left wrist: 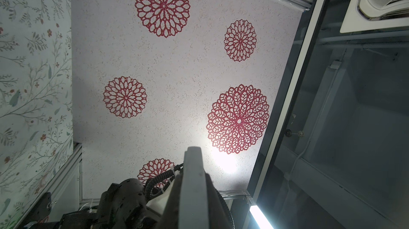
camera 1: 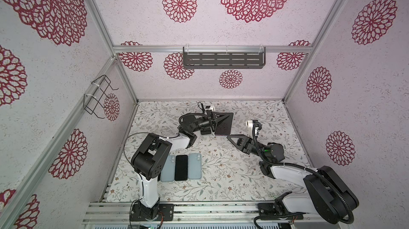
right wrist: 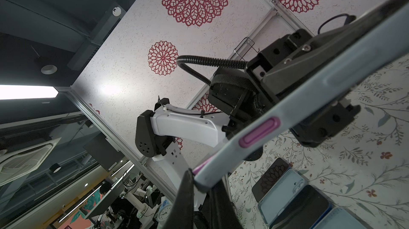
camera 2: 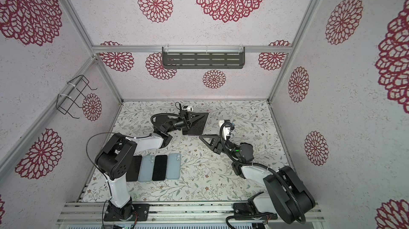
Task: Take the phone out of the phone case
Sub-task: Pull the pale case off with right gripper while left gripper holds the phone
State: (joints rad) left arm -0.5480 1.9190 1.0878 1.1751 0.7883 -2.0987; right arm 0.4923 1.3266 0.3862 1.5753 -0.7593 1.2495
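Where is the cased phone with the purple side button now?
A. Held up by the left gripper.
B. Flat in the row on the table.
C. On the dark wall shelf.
A: in a top view the left gripper is clamped on the cased phone; the right wrist view shows it clear of the table.

Red-medallion walls (camera 1: pixel 155 28), floral tabletop (camera 1: pixel 232 172), slotted shelf (camera 1: pixel 223 61)

Robotics lab: aluminium-framed booth (camera 1: pixel 155 49), more robot arms (right wrist: pixel 141 191) beyond.
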